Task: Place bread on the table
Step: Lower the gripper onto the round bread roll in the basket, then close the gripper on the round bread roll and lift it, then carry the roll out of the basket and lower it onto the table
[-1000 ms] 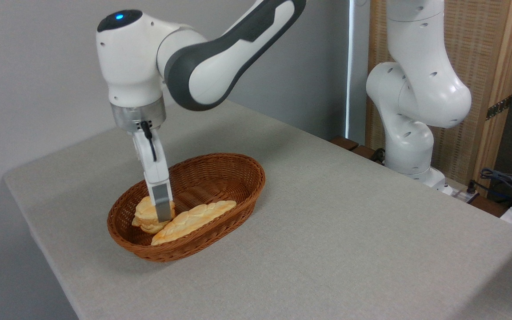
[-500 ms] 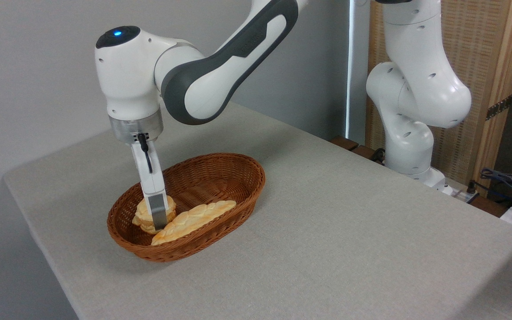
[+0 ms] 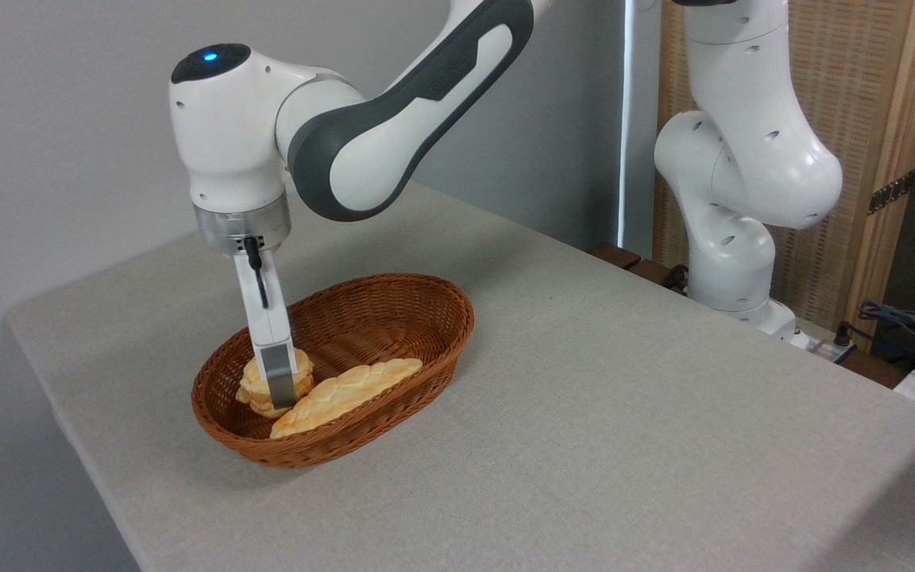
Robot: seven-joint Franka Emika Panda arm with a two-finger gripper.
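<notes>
While the tool reaches down over the bun in the basket, beside the loaf, I cannot tell if it grips; worktop around.

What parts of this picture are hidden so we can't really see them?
All in the one camera view:
- Middle of the bread: covered by the near finger of the gripper.
- The gripper's far finger: hidden behind the near one, so whether it squeezes the bread cannot be told.
- Near inside of the basket: blocked by its own front wall.
- Underside of the braided loaf: hidden by the loaf itself.
- The table: cut off by the bottom and right edges.
</notes>
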